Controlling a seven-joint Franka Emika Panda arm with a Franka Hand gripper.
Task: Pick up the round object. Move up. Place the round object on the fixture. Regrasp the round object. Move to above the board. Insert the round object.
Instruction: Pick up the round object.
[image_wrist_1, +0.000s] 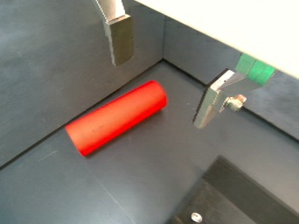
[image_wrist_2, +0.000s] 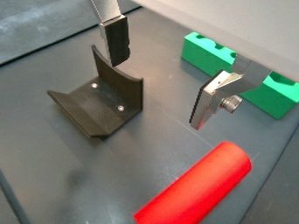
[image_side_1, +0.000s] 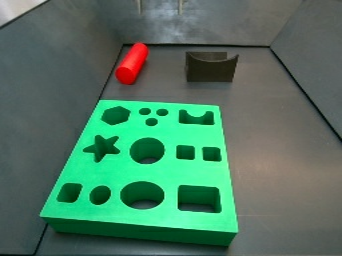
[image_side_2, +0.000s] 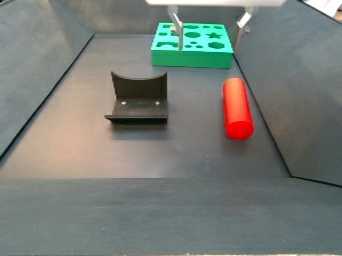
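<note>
The round object (image_side_2: 237, 107), a smooth red cylinder, lies flat on the dark floor near one wall; it also shows as the red cylinder (image_side_1: 130, 62) in the second side view. The fixture (image_side_2: 138, 98) stands beside it, apart from it. Beyond both lies the green board (image_side_2: 194, 45) with its cut-out holes. My gripper (image_side_2: 207, 16) hangs open high above the floor, with nothing between its fingers. In both wrist views the round object (image_wrist_1: 117, 118) lies below the open gripper (image_wrist_1: 163, 77), not touching either finger. The fixture (image_wrist_2: 100, 101) sits under one finger (image_wrist_2: 114, 39).
Sloping grey walls (image_side_2: 54, 80) enclose the floor on all sides, and the round object lies near the foot of one wall (image_side_1: 80, 40). The board's edge (image_wrist_2: 228, 63) shows past the second finger.
</note>
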